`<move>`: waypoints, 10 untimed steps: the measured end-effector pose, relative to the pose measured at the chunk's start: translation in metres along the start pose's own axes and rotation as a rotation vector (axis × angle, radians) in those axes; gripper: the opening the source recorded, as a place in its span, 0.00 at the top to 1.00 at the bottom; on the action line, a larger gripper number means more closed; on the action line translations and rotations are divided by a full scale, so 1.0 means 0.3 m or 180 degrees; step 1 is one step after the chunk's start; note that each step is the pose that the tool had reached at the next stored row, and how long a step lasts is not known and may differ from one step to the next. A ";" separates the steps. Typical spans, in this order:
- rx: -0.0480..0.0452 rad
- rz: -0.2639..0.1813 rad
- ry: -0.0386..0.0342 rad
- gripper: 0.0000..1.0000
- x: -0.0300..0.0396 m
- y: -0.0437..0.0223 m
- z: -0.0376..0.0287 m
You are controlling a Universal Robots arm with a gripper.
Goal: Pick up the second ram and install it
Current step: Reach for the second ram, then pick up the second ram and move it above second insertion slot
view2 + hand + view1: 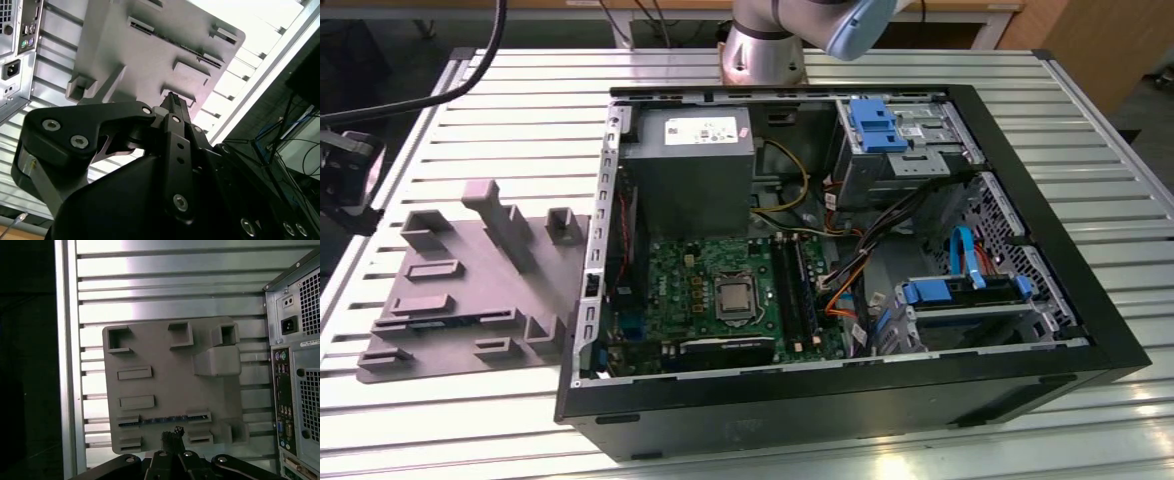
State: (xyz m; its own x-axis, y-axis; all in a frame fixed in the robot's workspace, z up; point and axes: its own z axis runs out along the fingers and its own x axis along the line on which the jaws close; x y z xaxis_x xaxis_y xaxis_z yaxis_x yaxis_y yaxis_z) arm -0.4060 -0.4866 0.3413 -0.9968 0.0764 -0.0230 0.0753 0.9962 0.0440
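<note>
The second ram (165, 419) is a thin dark stick with bluish glints. It stands on its long edge in a slot of the grey holder tray (165, 365), between two low blocks, and shows as a dark strip (187, 48) in the second wrist view. On the exterior view's left, the same ram (443, 322) rests near the tray's front. My gripper (172, 434) hangs well above the tray, close over the ram's line, fingers together and empty. Its black fingertips (173, 102) point at the tray.
The open computer case (1067, 300) fills the exterior view's middle and right, with a green motherboard (674, 290) and its memory slots (794, 290). The case's rear ports (282, 405) face the tray. Upright blocks (500, 215) stand on the tray. The slatted table's edge (67, 365) runs beside it.
</note>
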 end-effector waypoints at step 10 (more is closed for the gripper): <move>0.0000 0.0000 0.0001 0.89 0.006 -0.002 0.032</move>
State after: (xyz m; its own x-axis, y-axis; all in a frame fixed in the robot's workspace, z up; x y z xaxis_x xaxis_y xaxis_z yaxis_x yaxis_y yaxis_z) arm -0.4077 -0.4866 0.3318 -0.9968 0.0764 -0.0226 0.0753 0.9962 0.0439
